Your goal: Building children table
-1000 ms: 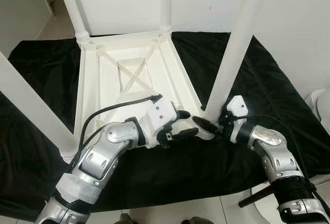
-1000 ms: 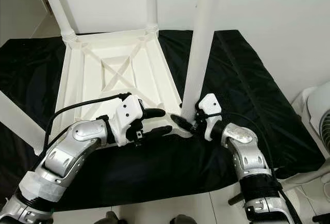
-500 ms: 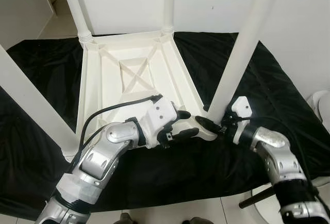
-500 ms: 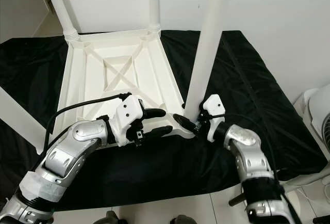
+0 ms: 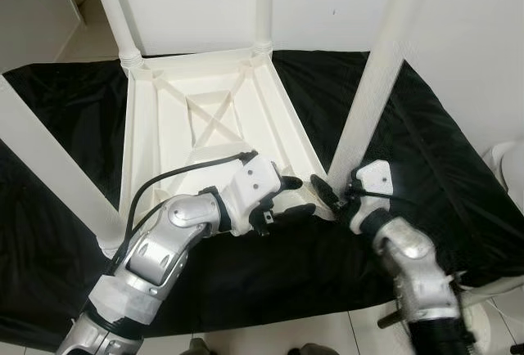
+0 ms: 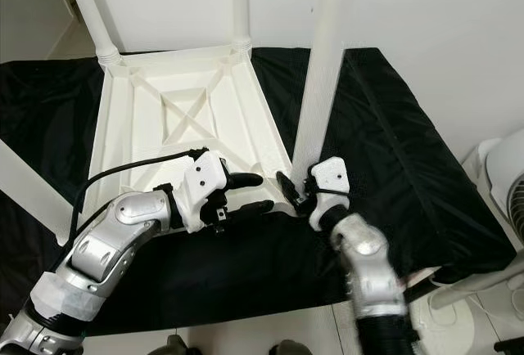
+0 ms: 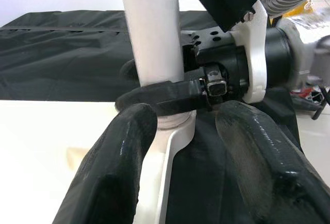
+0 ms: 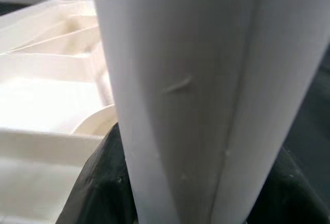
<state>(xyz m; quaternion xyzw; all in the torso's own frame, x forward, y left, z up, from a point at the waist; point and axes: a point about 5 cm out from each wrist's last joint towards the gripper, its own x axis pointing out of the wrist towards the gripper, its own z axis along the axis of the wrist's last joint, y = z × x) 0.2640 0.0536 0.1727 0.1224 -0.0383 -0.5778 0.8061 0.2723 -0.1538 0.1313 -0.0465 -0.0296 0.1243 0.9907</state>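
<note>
Inverted white plastic tabletop [image 5: 205, 138], ribbed underside up, lying on a black cloth [image 5: 65, 110] spread over a raised table. Legs stand in both far corner sockets; another pale leg crosses the near left of the head view, its foot hidden behind the left arm. The near-right leg [image 5: 372, 93] rises from its corner socket [image 7: 172, 131] with a slight lean. The right gripper [image 5: 334, 195] has its jaws clamped around the base of this leg, just above the socket collar; the wrist view looks straight onto the leg between its fingers [image 8: 98, 182]. The left gripper [image 5: 296, 197] rests at the tabletop's near-right edge, jaws apart, one finger over the rim and one over the cloth, straddling the socket corner without closing on anything. Judged step: seating this leg. To do it well, the leg should be brought upright over the socket before pressing or twisting, while the left gripper steadies the tabletop against sliding on the cloth. No containers are present.
</note>
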